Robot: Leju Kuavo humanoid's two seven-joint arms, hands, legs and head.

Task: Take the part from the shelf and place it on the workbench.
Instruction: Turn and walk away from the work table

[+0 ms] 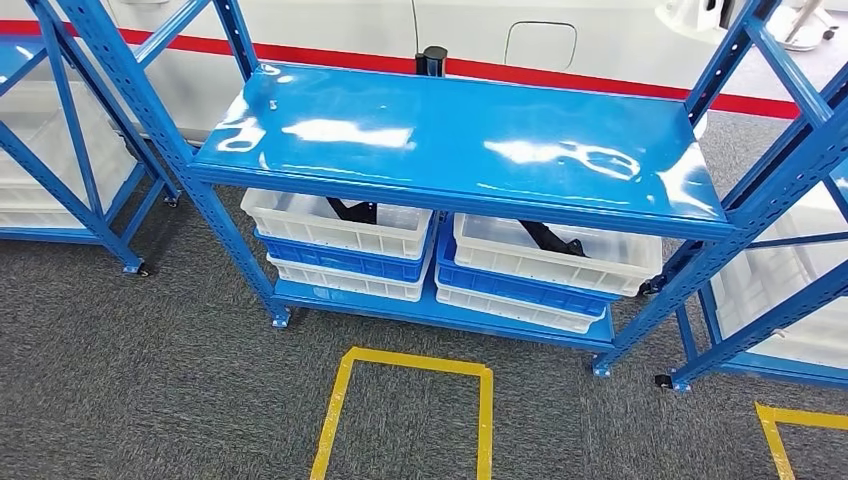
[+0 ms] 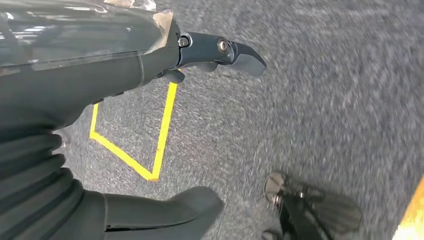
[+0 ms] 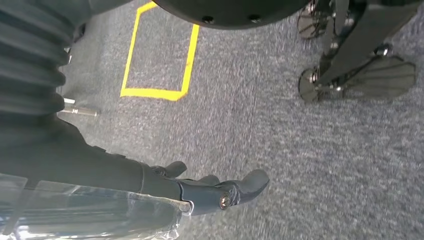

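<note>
Black part (image 1: 350, 210) half-hidden under shelf (image 1: 450, 140).

Left hand (image 2: 150, 125): dark grey ribbed cover at left edge of frame, thick grey thumb lower centre, darker blue-grey finger (image 2: 225, 52) with a round silver screw at the knuckle, clear plastic wrap upper left. Right hand (image 3: 150, 185): same ribbed cover, same screw, clear wrap lower left.

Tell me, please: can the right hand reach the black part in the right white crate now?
Probably not yet. The right hand hangs empty over the carpet, and the black part lies in the white crate under the blue shelf top.
</note>
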